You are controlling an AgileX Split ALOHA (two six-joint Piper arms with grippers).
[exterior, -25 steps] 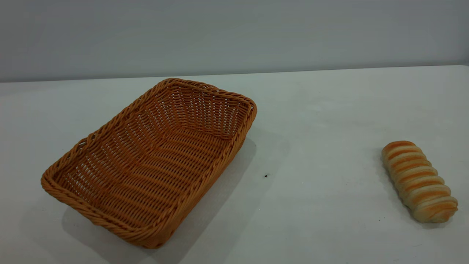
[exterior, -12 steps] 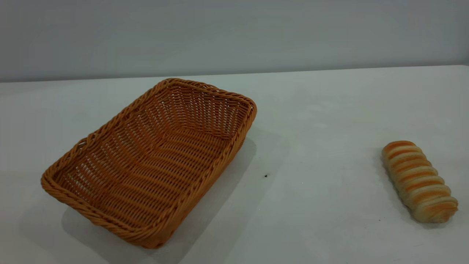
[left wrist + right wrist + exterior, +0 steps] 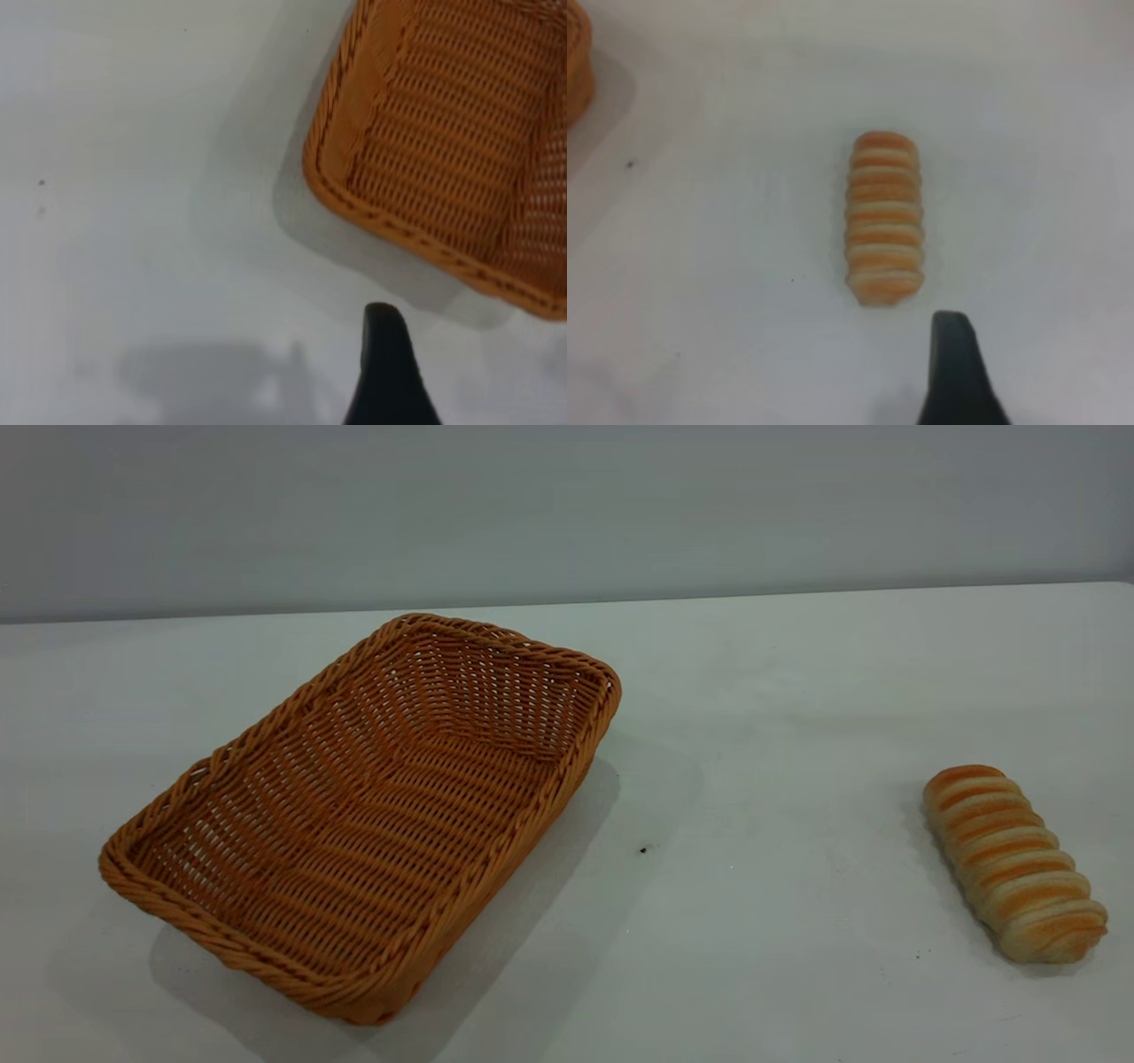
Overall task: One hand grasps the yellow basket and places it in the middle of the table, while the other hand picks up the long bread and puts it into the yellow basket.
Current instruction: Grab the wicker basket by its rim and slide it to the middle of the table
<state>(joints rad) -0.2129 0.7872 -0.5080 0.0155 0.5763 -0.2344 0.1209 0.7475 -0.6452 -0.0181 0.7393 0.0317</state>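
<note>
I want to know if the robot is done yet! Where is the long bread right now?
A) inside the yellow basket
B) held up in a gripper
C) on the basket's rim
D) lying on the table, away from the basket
D: the long bread lies flat on the table, off to the right and well apart from the yellow basket, which holds nothing.

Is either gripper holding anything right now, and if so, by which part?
Nothing is held. The yellow basket and the long bread lie untouched on the table.
</note>
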